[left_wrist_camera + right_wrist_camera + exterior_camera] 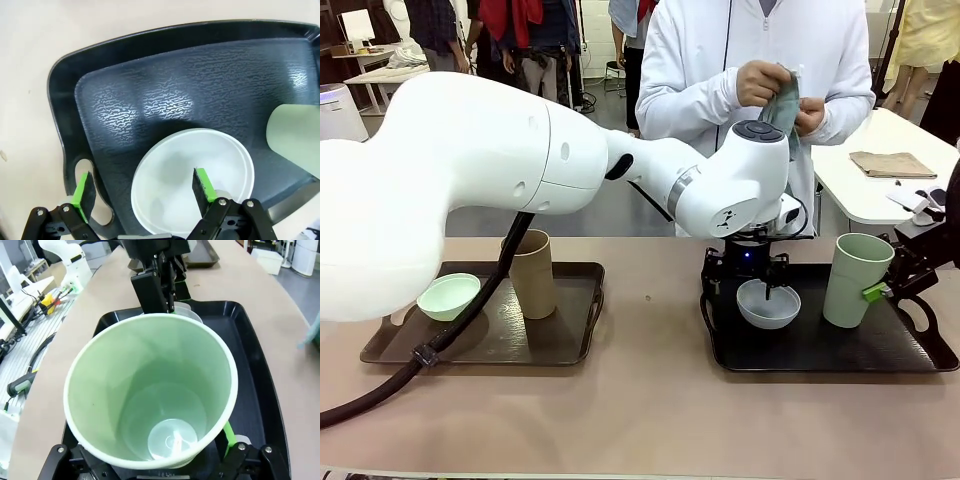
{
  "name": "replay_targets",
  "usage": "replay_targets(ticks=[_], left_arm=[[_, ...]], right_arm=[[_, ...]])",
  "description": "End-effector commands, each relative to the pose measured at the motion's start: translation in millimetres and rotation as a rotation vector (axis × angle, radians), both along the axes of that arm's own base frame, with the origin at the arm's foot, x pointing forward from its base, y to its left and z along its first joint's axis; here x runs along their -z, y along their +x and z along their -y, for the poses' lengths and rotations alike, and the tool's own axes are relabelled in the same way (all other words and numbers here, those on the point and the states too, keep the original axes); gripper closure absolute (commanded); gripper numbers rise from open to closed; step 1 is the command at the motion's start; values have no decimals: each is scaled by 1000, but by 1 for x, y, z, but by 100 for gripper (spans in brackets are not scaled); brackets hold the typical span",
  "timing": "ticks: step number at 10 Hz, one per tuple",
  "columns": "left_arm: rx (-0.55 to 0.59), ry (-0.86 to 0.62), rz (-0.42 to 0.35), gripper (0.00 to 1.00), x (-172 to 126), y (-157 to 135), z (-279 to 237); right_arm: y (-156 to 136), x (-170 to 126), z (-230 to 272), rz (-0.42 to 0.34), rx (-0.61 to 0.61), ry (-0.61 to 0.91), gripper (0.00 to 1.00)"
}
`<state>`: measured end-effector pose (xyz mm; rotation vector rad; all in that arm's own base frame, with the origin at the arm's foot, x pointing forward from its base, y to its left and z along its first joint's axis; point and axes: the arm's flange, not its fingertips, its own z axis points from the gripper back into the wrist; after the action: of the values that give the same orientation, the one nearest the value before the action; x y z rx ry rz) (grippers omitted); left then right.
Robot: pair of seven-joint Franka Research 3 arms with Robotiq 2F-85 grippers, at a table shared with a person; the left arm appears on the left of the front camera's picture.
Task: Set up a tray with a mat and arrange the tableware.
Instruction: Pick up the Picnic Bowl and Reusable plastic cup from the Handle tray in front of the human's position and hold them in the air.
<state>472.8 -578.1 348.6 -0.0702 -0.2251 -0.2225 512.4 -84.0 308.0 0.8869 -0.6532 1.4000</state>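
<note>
On the black tray (820,350) sits the whitish grey bowl (768,305) (192,180). My left gripper (766,275) (142,187) hangs over it, open, with one pad (202,182) inside the bowl and the other outside its rim. The pale green cup (857,280) (150,390) stands upright on the tray's right part, and my right gripper (868,291) (150,450) is shut on its side. The mint green bowl (448,295) and the tan-brown cup (532,272) stand on the brown tray (500,345) at the left. A person across the table holds a grey-green cloth (782,100) in both hands.
My left arm (520,160) spans the middle of the table above the brown tray, and its black cable (450,335) hangs down over that tray's front. A folded tan cloth (892,163) lies on a white table at the back right. Bare tabletop lies between the trays.
</note>
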Motion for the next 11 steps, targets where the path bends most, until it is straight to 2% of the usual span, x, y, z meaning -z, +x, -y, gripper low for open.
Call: replay_targets(ticks=[1,2,3,4,5,6,7,8,9,10,11], left_arm=[[-18,-52,-35,0,0,11,1],[-19,-67,-36,60,1,12,2],[-19,-62,-45,60,1,12,1],[-24,-57,-45,100,1,12,1],[-23,-50,-42,65,0,12,1],[-21,-49,-40,100,0,11,1],[-19,-47,-38,100,0,11,1],[-16,-45,-39,100,1,10,4],[-18,-38,-36,100,3,11,5],[-20,-34,-35,100,3,10,6],[-23,-33,-29,100,1,10,6]], right_arm=[[0,9,-6,7,-10,11,0],[0,10,-6,16,-29,3,9],[0,10,-6,13,-39,-2,56],[0,10,-6,10,-39,-2,65],[-1,10,-5,11,-41,-3,100],[-1,10,-5,15,-46,-4,100],[-2,11,-5,19,-50,-4,100],[-3,10,-4,26,-52,-2,71],[-4,10,-3,30,-54,0,71],[-5,10,-2,28,-53,2,100],[-6,9,-1,32,-55,4,71]])
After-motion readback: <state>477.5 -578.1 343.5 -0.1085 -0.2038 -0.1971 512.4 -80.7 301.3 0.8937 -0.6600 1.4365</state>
